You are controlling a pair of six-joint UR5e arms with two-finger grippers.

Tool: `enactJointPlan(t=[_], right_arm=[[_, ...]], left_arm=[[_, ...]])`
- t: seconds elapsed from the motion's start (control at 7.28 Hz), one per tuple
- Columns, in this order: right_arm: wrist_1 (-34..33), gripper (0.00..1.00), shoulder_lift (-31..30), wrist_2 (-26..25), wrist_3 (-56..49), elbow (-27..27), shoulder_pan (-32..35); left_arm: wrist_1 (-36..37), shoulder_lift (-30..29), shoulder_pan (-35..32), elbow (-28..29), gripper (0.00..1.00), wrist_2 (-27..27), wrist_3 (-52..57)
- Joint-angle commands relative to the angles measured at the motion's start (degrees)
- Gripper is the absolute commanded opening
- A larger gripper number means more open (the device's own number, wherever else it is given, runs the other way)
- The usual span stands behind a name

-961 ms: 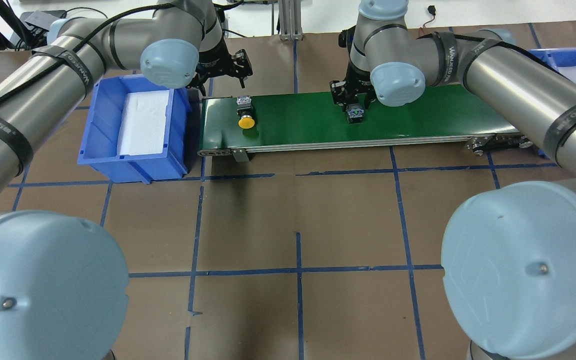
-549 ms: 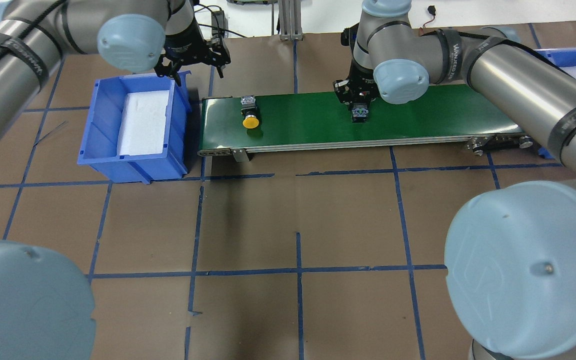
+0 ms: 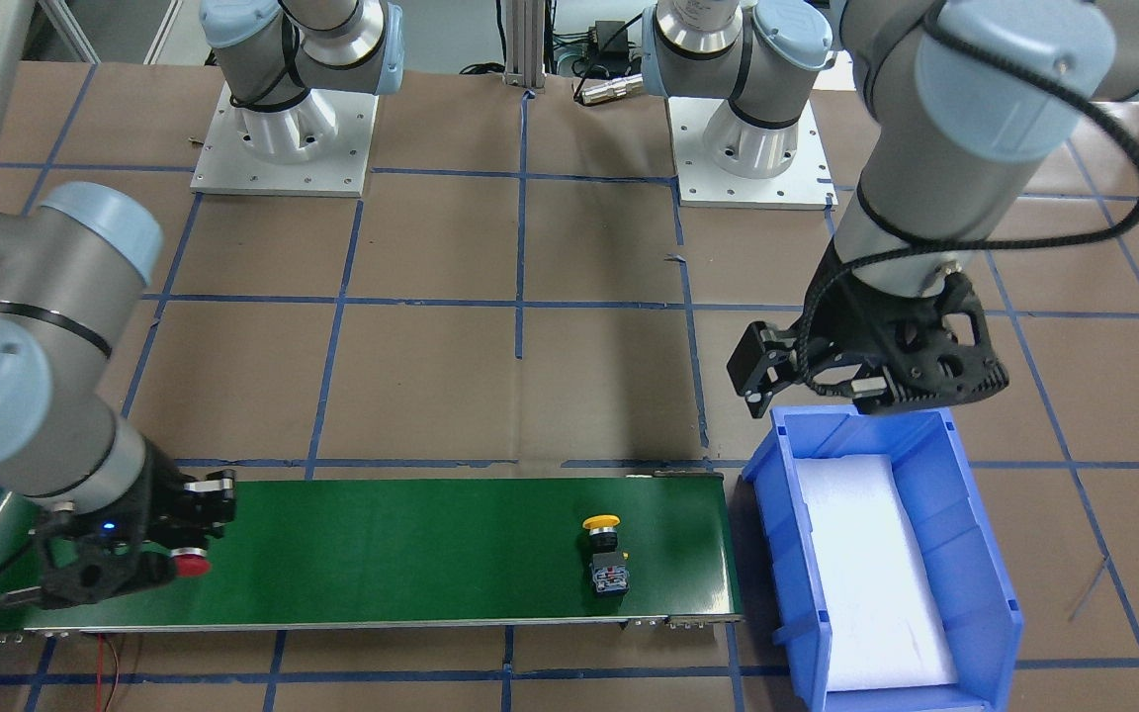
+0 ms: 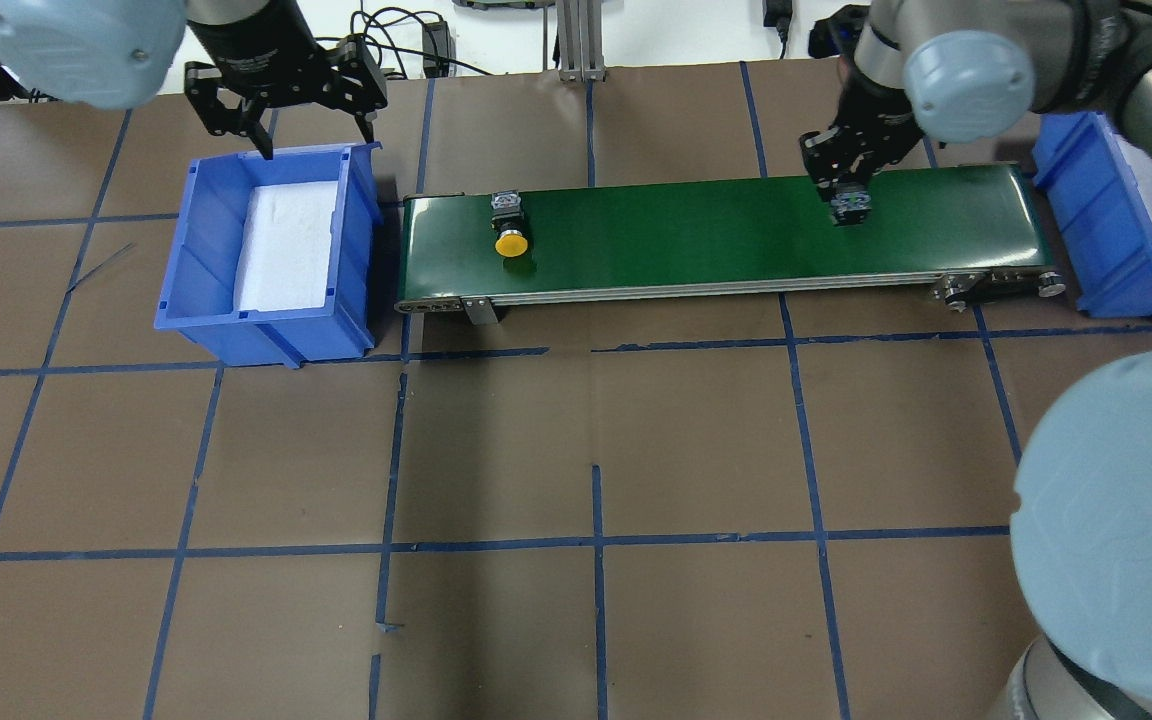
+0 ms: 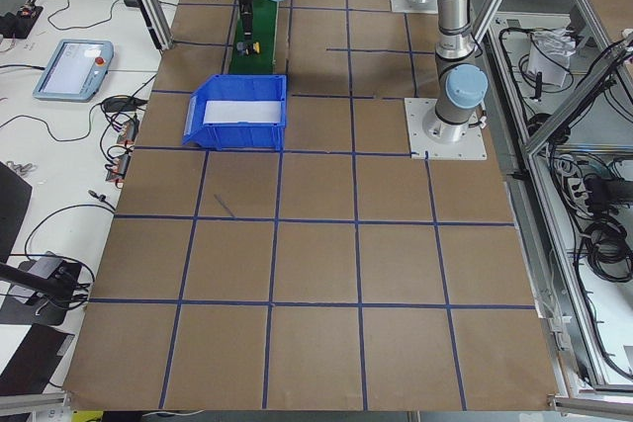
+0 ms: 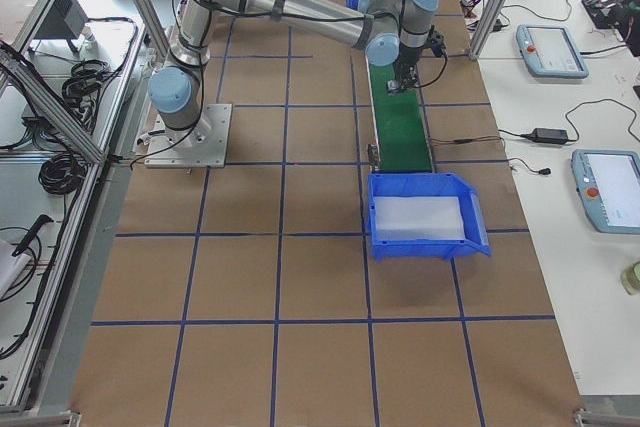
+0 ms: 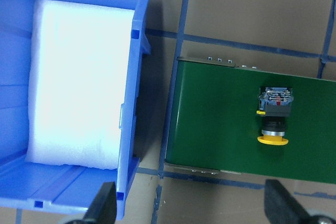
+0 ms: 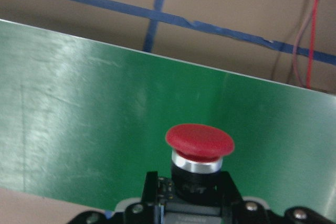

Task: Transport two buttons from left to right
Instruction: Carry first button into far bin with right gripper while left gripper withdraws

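On the taped brown table (image 4: pixel 596 450), a green conveyor belt (image 4: pixel 676 235) runs between the left bin (image 4: pixel 194 250), blue and lined with white foam (image 4: pixel 281 245), and the right bin (image 4: pixel 1086 225), also blue. Left gripper (image 4: pixel 319 140): fingers spread and empty, above the left bin's far rim. Right gripper (image 4: pixel 850 205): clamped on the red button (image 8: pixel 199 141), over the belt toward its right end. Yellow button (image 4: pixel 512 228): lying on its side on the belt near its left end.
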Motion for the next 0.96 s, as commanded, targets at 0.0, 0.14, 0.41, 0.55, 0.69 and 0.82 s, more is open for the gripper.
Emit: enactJointPlan(t=[0.0, 0.14, 0.41, 0.55, 0.69, 0.82], right_arm=[[2.94, 0.07, -1.8, -0.55, -12.22, -0.28, -8.52], [3.11, 0.07, -2.32, -3.26, -17.23, -0.98, -13.24], [5.13, 0.08, -1.46, -3.02, -25.93, -3.43, -22.56], [5.13, 0.08, -1.01, -2.85, -27.89, -4.32, -25.3], [5.13, 0.08, -0.31, -2.76, -29.74, -5.02, -26.55], [5.05, 0.08, 0.39, -2.76, -30.89, -6.42, -27.78]], left_arm=[[-4.16, 4.2, 1.07, -0.76, 1.0, 2.9, 0.27], [-4.59, 4.47, 1.6, -0.85, 1.0, 2.99, -0.52], [-6.86, 6.48, 5.11, -1.72, 1.0, 2.72, 0.35], [-6.97, 7.27, 5.38, -3.12, 1.0, 2.9, 0.36], [-6.88, 7.54, 5.64, -4.26, 1.0, 2.81, 0.36], [-6.88, 7.63, 4.78, -4.71, 1.0, 2.55, 0.36]])
